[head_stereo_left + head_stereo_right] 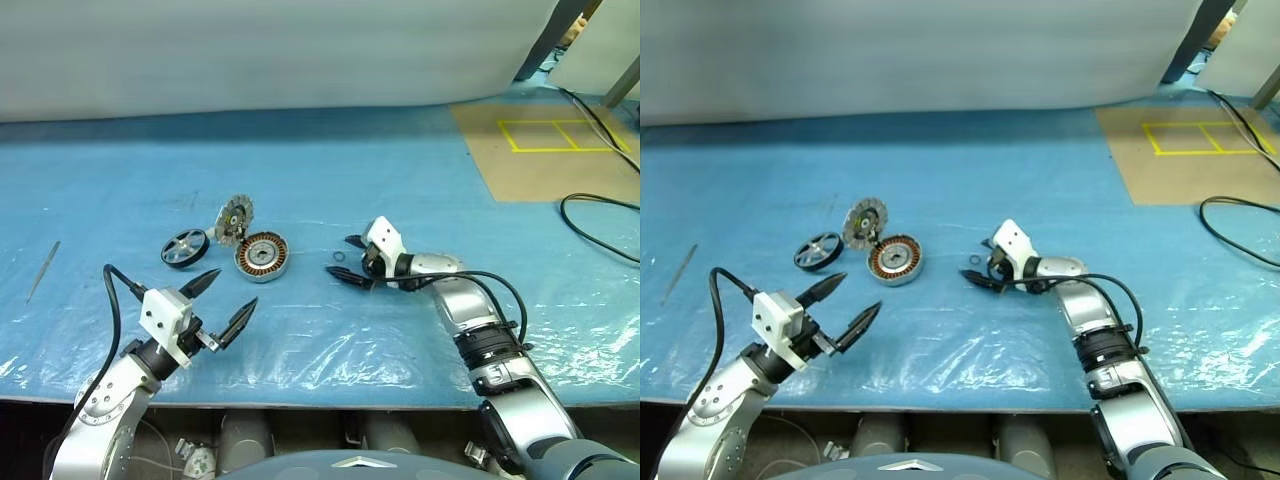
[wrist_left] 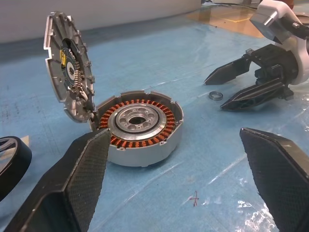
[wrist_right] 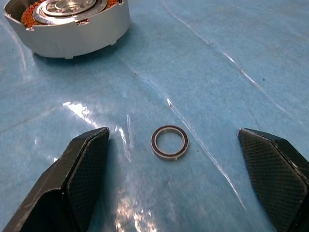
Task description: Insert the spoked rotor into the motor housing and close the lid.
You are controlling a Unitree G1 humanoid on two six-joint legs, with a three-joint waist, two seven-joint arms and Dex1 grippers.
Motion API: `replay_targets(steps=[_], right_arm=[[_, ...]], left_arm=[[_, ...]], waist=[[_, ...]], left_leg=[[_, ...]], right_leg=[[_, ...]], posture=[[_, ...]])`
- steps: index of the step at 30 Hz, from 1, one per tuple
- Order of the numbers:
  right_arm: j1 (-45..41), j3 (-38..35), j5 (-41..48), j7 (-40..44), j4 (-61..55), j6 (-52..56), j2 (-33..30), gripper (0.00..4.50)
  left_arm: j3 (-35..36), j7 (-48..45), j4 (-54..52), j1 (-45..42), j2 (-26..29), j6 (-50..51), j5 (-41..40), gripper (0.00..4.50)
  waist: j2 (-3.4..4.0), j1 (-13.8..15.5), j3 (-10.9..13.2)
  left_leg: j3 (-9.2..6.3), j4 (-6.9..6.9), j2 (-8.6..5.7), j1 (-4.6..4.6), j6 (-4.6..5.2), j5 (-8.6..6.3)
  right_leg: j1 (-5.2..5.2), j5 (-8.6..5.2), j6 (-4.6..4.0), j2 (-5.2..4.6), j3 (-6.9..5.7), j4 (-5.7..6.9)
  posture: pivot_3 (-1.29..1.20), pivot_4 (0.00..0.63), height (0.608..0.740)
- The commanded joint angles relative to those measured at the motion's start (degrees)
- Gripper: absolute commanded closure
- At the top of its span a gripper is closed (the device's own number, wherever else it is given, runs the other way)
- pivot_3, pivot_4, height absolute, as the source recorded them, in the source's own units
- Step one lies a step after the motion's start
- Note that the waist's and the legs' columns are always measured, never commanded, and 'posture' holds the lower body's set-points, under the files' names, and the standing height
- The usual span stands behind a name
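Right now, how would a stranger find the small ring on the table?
On the blue sheet, find the copper-wound motor housing. Toward the right pincer, which is open, lies the small ring, flat and alone. It is thin, dark-edged and far smaller than the housing.

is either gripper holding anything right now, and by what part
Nothing is held. The left gripper is open in the air, and the right gripper is open around a small ring on the table, not touching it.

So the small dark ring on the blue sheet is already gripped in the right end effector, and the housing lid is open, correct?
Not gripped. In the right wrist view the small dark ring lies loose on the blue sheet between the open right end effector's fingers, touching neither. The silver housing's hinged lid is indeed open.
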Motion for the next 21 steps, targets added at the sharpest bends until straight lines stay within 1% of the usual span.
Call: replay_targets(steps=[1, 6, 12, 15, 21], right_arm=[[1.15, 0.52, 0.68, 1.12, -0.84, -1.29, -0.68, 0.04], [1.52, 0.89, 0.62, 0.52, -0.89, -1.66, 0.38, 0.04], [0.29, 1.7, -0.49, -0.63, 1.74, -2.46, 1.53, 0.04], [-0.15, 2.67, -1.8, -0.89, 3.78, -4.0, 1.24, 0.6], [-0.44, 2.99, -2.41, -0.83, 5.93, -5.85, 0.51, 2.7]], left_arm=[[0.59, -0.68, -0.93, 0.34, 0.41, -1.07, -0.79, 0.0], [0.54, -1.29, 0.77, -0.07, 0.08, -1.97, -0.46, 0.0], [0.5, -1.52, 2.11, -0.4, -0.1, -3.08, -0.21, 0.0], [0.5, -1.42, 2.26, -0.06, -0.15, -3.63, -0.03, 0.0], [0.82, -1.3, 2.73, -0.24, 0.06, -4.18, 0.07, 0.0]], waist=[[0.0, 0.01, 0.0], [-0.01, -0.03, 0.0], [-0.01, -0.07, 0.0], [-0.01, -0.07, -0.01], [-0.01, -0.04, -0.01]], left_leg=[[0.0, 0.0, 0.0, 0.01, 0.13, -0.08], [0.0, 0.01, 0.01, 0.05, 0.14, -0.08], [0.0, 0.01, 0.01, 0.07, 0.14, -0.08], [0.0, 0.03, 0.01, 0.1, 0.14, -0.08], [-0.01, 0.03, 0.01, 0.24, 0.14, -0.09]], right_leg=[[0.01, 0.0, 0.0, 0.0, 0.0, 0.0], [0.04, 0.0, 0.0, 0.01, 0.0, 0.0], [0.05, 0.0, 0.0, 0.01, 0.0, 0.01], [0.11, 0.0, 0.0, 0.0, 0.0, 0.01], [0.27, -0.01, 0.0, 0.0, 0.0, 0.0]], posture=[[0.0, 0.15, 0.74], [0.0, 0.15, 0.74], [0.0, 0.15, 0.74], [0.0, 0.15, 0.74], [0.0, 0.15, 0.74]])
